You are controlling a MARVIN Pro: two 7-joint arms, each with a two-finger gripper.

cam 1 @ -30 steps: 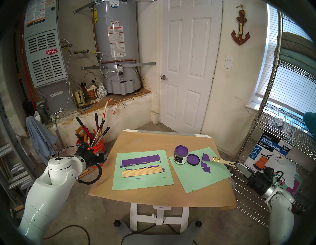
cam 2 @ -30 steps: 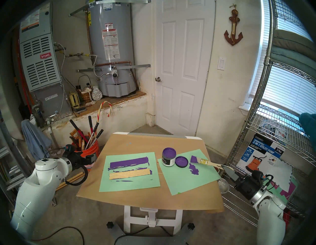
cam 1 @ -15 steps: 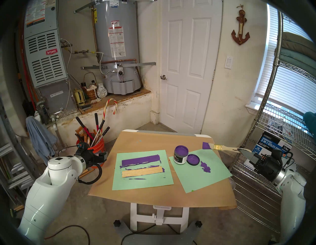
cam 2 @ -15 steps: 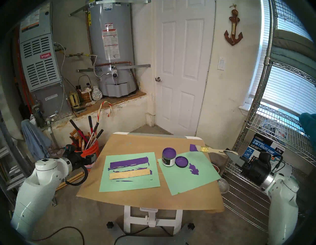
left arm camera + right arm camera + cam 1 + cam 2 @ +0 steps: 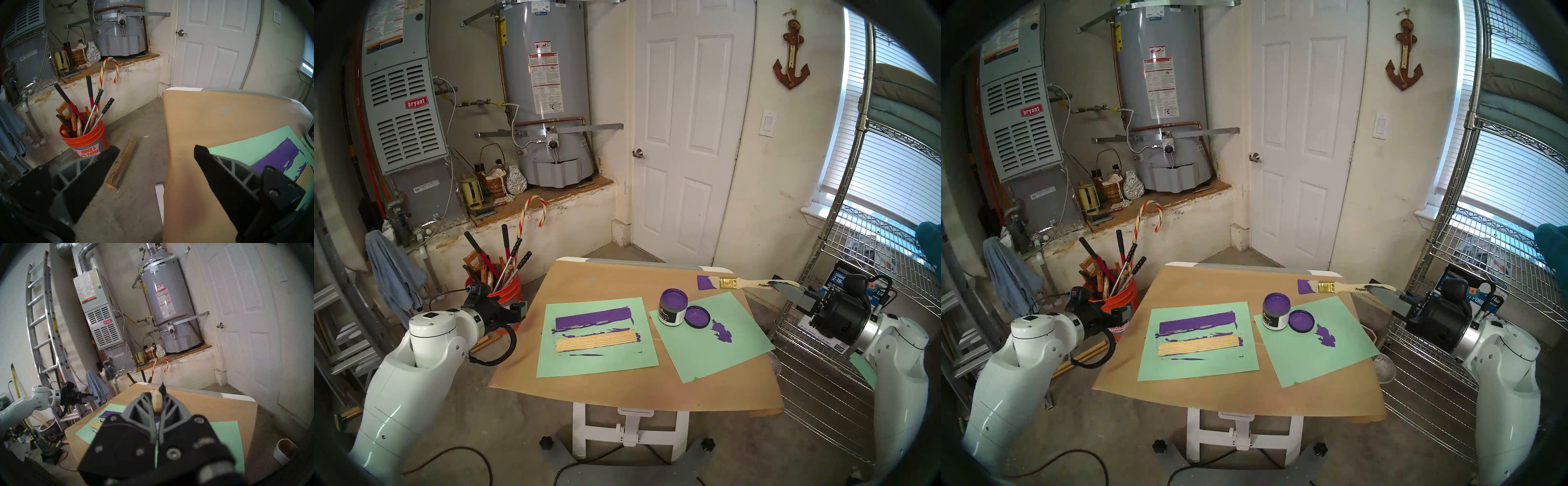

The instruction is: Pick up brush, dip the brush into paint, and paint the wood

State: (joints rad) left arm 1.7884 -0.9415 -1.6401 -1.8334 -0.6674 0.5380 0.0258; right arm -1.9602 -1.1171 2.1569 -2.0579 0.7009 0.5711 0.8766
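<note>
My right gripper (image 5: 785, 287) is shut on the end of the brush (image 5: 742, 283) handle and holds it roughly level in the air over the table's far right corner. Its purple bristles point left, above and beyond the open jar of purple paint (image 5: 673, 304). In the right wrist view the handle end (image 5: 157, 403) shows between the shut fingers. The pale ribbed wood strip (image 5: 596, 341) lies on the left green sheet (image 5: 585, 363). My left gripper (image 5: 156, 151) is open and empty off the table's left edge.
The black lid (image 5: 697, 316) smeared purple lies right of the jar on the right green sheet (image 5: 721, 353). A flat purple stripe (image 5: 594, 320) is above the wood. A wire shelf (image 5: 843, 258) stands right; an orange tool bucket (image 5: 509, 293) stands left.
My right arm has lifted the brush off the right green sheet, raising it and carrying it back and to the left. The left arm has not moved.
</note>
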